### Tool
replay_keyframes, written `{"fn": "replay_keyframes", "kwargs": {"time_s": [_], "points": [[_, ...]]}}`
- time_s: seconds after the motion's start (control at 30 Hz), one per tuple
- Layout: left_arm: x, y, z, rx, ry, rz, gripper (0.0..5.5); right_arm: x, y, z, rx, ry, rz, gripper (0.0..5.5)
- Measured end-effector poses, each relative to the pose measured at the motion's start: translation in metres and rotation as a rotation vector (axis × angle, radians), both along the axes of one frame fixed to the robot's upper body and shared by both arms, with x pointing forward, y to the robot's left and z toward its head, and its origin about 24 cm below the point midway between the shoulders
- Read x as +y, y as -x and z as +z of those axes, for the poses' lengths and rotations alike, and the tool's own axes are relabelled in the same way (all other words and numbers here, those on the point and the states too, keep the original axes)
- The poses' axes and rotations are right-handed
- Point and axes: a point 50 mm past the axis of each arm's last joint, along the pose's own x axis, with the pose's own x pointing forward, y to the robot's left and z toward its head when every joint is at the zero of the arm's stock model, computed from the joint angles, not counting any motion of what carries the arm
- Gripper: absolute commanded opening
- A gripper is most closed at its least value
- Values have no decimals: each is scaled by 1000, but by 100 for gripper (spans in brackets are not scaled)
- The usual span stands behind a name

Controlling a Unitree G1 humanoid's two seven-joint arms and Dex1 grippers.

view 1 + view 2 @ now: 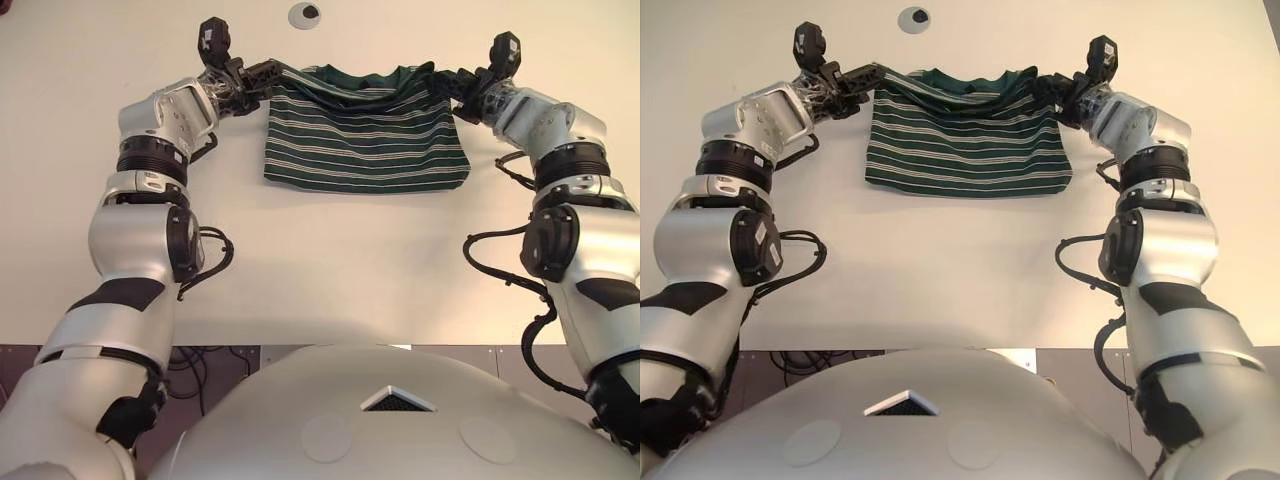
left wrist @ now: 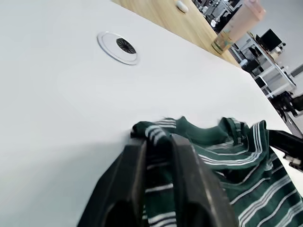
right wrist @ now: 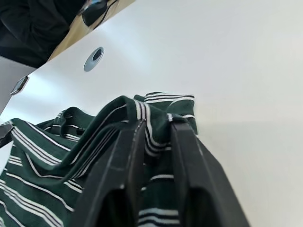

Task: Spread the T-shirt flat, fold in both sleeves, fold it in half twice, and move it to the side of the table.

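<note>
While the white table carries the green striped T-shirt at its far middle as a neat rectangle, I judge a half-fold is in hand. My left gripper and right gripper each pinch a far corner, fingers clamped on cloth. Next I'd let go of both corners.

I get bright, even light, seemingly from overhead. The white table nearly washes out in the head views, and a thin soft shadow hugs the T-shirt at 6 o'clock. From both wrists, the table runs from grey shade nearby into glare.
</note>
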Motion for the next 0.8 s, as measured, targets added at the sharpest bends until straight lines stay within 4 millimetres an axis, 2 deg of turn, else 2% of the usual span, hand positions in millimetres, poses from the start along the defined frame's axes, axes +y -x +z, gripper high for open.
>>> {"fn": "replay_keyframes", "kwargs": {"time_s": [0.17, 0.23, 0.3, 0.4, 0.53, 0.6, 0.67, 0.7, 0.77, 0.8], "points": [[1, -12, 9, 27, 8, 174, 107, -9, -12, 12, -51, 21, -179, 122], [4, -12, 3, 62, -41, 240, 107, -15, -16, 17, -70, 54, -269, 122], [6, -11, 1, 63, -73, 250, 107, -16, -17, 18, -91, 94, -266, 122], [6, -13, 4, 9, -163, 211, 107, -12, -18, 22, -156, 193, -154, 122], [-2, -16, 25, -162, -200, 38, 107, 6, -18, 37, -325, 255, 167, 122], [-6, -8, 28, -207, -203, -44, 107, 12, -11, 32, -353, 286, 298, 122], [-8, 7, 21, -223, -237, -115, 107, 14, -4, 21, -329, 316, 345, 122], [-8, 22, 13, -219, -286, -166, 107, 13, 0, 11, -282, 336, 338, 122], [-9, 42, -2, -190, -341, -225, 107, 13, 3, 1, -231, 377, 308, 122], [-9, 49, -9, -171, -368, -243, 107, 19, 3, -3, -216, 385, 304, 122]]}}
